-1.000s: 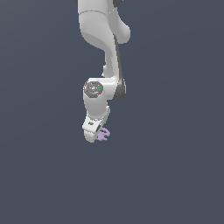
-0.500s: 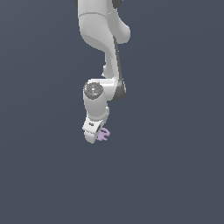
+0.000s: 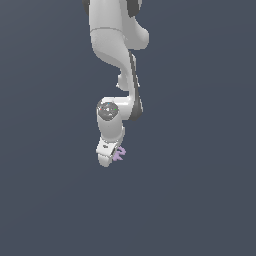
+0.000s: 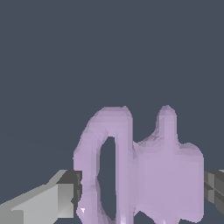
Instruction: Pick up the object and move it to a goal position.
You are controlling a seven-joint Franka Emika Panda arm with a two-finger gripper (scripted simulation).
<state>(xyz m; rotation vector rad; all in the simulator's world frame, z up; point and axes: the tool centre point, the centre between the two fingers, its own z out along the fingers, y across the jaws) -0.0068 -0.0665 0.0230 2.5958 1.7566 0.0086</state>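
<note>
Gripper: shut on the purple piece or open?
Shut on it: in the wrist view the purple piece sits between both fingers, touching each.

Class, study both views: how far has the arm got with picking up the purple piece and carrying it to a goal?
Done: the gripper appears closed on the lilac object, a finger pressed against each side. In hand: the exterior view shows the object at the arm's tip. Left: delivery; no goal marker shows in either view.

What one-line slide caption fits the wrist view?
Close-up: pale lilac looped piece sits between the gripper fingertips against a plain dark background.
</note>
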